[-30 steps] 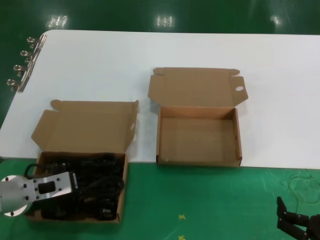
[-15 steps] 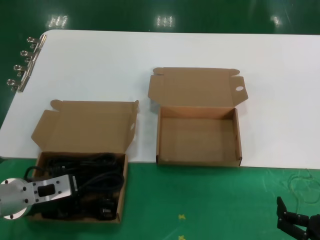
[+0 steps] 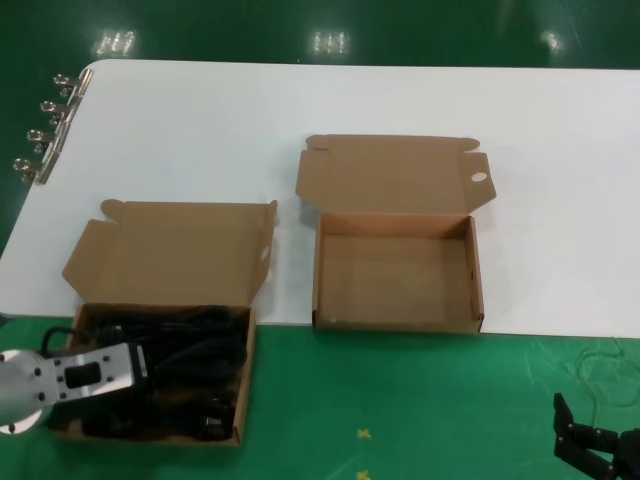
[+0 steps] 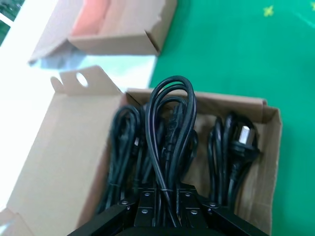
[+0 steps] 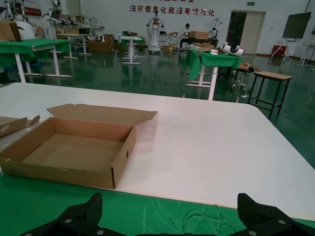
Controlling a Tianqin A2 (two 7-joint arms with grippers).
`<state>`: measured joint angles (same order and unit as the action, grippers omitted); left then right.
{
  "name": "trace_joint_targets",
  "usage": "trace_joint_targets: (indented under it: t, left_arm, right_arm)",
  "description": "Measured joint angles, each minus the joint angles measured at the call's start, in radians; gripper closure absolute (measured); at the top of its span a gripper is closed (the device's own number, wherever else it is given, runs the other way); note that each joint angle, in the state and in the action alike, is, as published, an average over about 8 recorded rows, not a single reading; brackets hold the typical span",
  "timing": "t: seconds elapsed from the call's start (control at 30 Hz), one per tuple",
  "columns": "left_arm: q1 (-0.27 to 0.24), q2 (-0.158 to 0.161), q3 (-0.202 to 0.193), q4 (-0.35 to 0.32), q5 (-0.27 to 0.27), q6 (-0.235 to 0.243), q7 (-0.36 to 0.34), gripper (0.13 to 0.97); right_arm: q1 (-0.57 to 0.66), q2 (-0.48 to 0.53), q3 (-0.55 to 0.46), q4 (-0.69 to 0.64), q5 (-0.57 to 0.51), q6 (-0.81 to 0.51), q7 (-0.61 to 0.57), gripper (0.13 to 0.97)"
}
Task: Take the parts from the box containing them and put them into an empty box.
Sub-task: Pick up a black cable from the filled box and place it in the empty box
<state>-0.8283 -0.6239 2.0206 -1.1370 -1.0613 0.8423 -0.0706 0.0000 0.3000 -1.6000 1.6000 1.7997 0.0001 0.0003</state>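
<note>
The full box sits at the lower left of the head view, on the green mat at the white desk's front edge. The empty box stands at the centre, with bare desk between them. The left gripper is inside the full box, clamped on one power cord. The right gripper waits at the lower right, fingers apart.

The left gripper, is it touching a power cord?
Touching. The left wrist view shows a cord loop running down between the left gripper's fingers.
</note>
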Motion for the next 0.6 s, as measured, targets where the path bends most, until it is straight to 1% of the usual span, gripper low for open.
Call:
trace_joint_targets:
  t: [0.17, 0.23, 0.3, 0.37, 0.43, 0.6]
  left_arm:
    - [-0.004, -0.021, -0.011, -0.07, -0.015, 0.026, -0.021, 0.886]
    - [-0.008, -0.021, -0.015, -0.099, -0.017, 0.031, -0.032, 0.887]
    - [-0.013, -0.014, -0.019, -0.125, -0.016, 0.027, -0.043, 0.887]
    - [-0.017, 0.003, -0.023, -0.146, -0.011, 0.01, -0.051, 0.887]
    - [-0.019, 0.031, -0.027, -0.162, -0.004, -0.018, -0.056, 0.887]
    - [-0.011, 0.125, -0.027, -0.178, 0.021, -0.109, -0.052, 0.888]
  right_arm:
    - [0.0, 0.0, 0.0, 0.0, 0.0, 0.0, 0.0, 0.129]
    - [0.0, 0.0, 0.0, 0.0, 0.0, 0.0, 0.0, 0.129]
    - [0.0, 0.0, 0.0, 0.0, 0.0, 0.0, 0.0, 0.129]
    - [0.0, 0.0, 0.0, 0.0, 0.0, 0.0, 0.0, 0.129]
    - [0.0, 0.0, 0.0, 0.0, 0.0, 0.0, 0.0, 0.129]
    - [0.0, 0.0, 0.0, 0.0, 0.0, 0.0, 0.0, 0.129]
